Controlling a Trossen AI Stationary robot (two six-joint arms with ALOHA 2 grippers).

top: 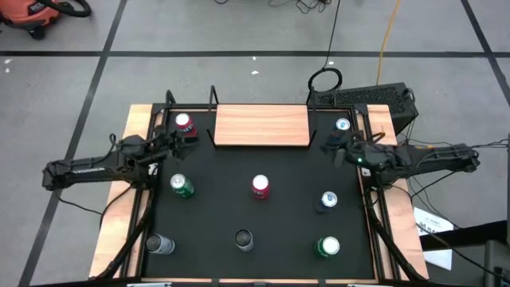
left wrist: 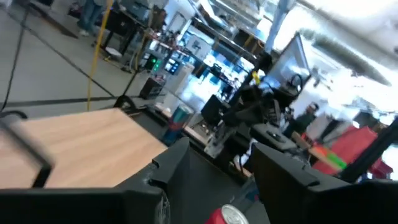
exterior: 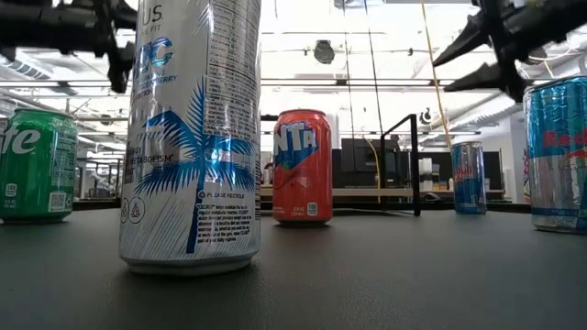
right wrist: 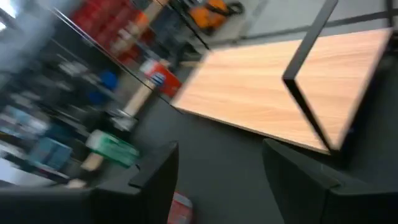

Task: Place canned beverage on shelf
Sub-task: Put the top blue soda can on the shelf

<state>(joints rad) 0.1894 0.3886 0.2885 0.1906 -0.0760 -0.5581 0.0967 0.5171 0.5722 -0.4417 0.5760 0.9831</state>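
with the shelf (top: 261, 125) bare, the spread-jawed left gripper (top: 177, 137) hovers by a red-topped can (top: 184, 123) and the spread-jawed right gripper (top: 336, 149) by a blue-topped can (top: 343, 126) (both likely stiff, slick, dentable: take mid-wall).

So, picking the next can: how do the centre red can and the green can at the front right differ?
The red can is red with a pink top; the green can is green with a white top. The red stands mid-table, nearer the shelf; the green sits farthest from it. Both stand upright, untouched.
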